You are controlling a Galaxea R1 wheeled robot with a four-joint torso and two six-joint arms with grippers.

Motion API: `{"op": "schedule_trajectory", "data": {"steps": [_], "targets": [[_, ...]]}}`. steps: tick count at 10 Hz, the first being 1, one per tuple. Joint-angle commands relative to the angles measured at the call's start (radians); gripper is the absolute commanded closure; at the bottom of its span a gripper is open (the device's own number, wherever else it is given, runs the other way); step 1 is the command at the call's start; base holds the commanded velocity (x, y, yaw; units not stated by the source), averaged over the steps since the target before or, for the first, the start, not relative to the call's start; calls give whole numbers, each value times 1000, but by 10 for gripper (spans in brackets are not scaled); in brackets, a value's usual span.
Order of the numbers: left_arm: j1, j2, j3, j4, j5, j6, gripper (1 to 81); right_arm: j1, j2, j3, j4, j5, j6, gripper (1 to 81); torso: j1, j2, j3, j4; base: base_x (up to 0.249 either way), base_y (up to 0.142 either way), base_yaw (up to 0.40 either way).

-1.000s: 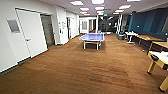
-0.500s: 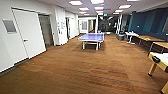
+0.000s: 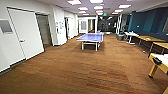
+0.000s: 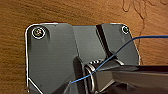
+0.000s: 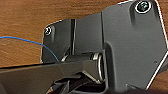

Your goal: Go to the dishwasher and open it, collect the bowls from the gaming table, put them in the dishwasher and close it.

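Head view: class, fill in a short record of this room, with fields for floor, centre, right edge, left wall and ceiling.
floor: brown wood-look floor
centre: blue ping-pong table, far down the room
right edge: corner of the gaming table, white top, yellow leg
left wall: white door, shut; darker doorway beyond it
far right: benches along a dark blue wall
ceiling: lit panels

Office recreation hall: blue ping-pong table [image 3: 91,38], wood-look floor [image 3: 75,72], ceiling light panels [image 3: 96,1].
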Motion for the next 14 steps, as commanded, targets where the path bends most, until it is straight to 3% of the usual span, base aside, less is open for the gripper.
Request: {"op": "schedule_trajectory", "data": {"steps": [1, 7, 14], "targets": [[-41, -6, 9, 14, 48, 10, 10, 34, 1, 8, -6, -43, 1, 10, 0, 0, 0, 0, 144, -95, 0], [-39, -7, 9, 12, 48, 10, 10, 34, 3, 8, -6, -42, 1, 10, 0, 0, 0, 0, 110, -10, 0], [-33, -1, 8, 18, 51, 10, 10, 31, 6, 8, -6, -43, 1, 10, 0, 0, 0, 0, 0, 0, 0]]}}
